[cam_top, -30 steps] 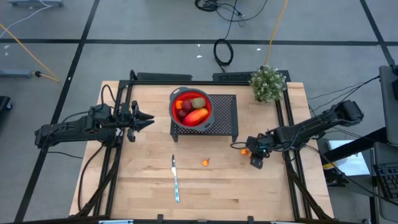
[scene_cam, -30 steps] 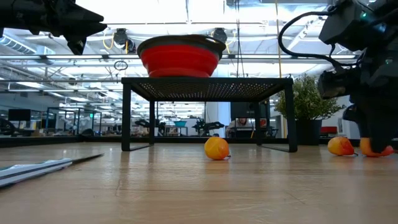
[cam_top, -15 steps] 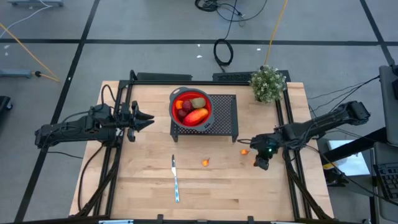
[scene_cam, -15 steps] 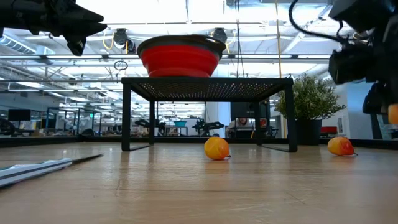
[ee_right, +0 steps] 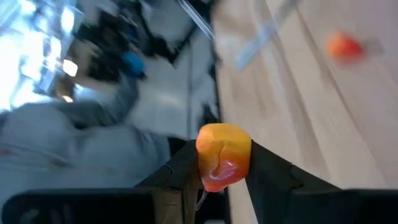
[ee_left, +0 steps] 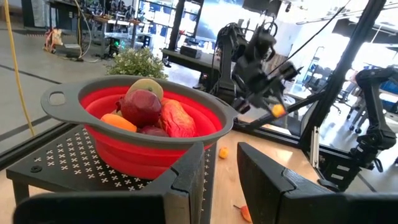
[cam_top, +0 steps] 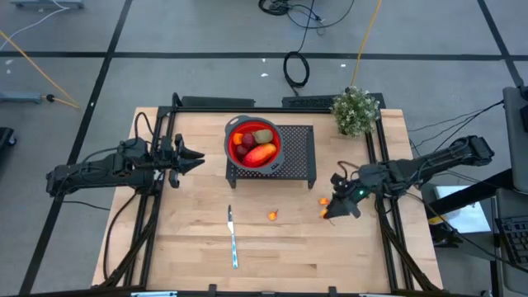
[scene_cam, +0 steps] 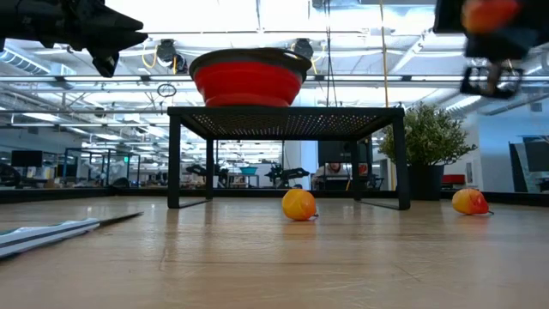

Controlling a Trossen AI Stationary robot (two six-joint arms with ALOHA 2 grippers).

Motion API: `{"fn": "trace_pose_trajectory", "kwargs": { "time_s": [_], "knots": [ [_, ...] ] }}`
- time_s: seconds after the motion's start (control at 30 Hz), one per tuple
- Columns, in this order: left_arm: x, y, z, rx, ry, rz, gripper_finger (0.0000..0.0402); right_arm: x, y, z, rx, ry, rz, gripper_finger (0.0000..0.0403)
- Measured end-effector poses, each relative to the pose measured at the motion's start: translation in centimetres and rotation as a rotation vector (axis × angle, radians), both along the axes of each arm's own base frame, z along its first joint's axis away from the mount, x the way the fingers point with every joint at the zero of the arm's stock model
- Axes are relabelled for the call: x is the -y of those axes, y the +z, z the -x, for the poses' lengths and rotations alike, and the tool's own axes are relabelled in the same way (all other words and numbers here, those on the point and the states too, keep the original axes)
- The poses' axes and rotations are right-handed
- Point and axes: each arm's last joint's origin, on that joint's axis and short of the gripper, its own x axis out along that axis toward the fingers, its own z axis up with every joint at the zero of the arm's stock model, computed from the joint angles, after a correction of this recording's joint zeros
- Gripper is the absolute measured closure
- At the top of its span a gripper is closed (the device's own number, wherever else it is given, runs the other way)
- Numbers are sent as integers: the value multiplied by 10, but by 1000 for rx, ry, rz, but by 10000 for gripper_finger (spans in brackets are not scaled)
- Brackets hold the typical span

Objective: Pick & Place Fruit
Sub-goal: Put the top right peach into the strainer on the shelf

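Right end effector (cam_top: 329, 209): right of centre in the high view, raised off the tabletop (cam_top: 190, 247); its fingers pinch a small orange fruit (ee_right: 223, 155), which also shows at the top right of the low view.
Left end effector (cam_top: 198, 157): left of centre in the high view, beside the black mesh stand (cam_top: 299, 157), fingers slightly apart with nothing between them.
Red bowl (cam_top: 254, 143): on top of the stand, upper centre in the high view; it holds a red-orange oval fruit (cam_top: 261, 153), a brown-green fruit (cam_top: 262, 136) and dark red fruit (cam_top: 242, 140).
Loose orange fruit: one (cam_top: 272, 215) near the middle of the tabletop, another (cam_top: 323, 200) just beside the right end effector.
Knife (cam_top: 233, 237): lower centre in the high view, lying flat.
Potted plant (cam_top: 355, 110): upper right corner of the tabletop.
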Motion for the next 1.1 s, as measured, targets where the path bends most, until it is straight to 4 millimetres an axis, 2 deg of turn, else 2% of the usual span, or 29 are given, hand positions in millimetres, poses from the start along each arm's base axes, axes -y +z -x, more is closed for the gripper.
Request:
{"fn": "trace_pose_trajectory", "kwargs": {
  "time_s": [0.2, 0.6, 1.1],
  "knots": [
    [0, 0, 0, 2, 0, 23, 307, 2, 18, -6, 220, -102, 12, 296],
    [0, 0, 0, 7, 1, 90, 307, 5, 36, -8, 492, -203, 154, 294],
    [0, 1, 0, 20, 1, 166, 307, 11, 46, -9, 737, -353, 619, 293]
  ]
}}
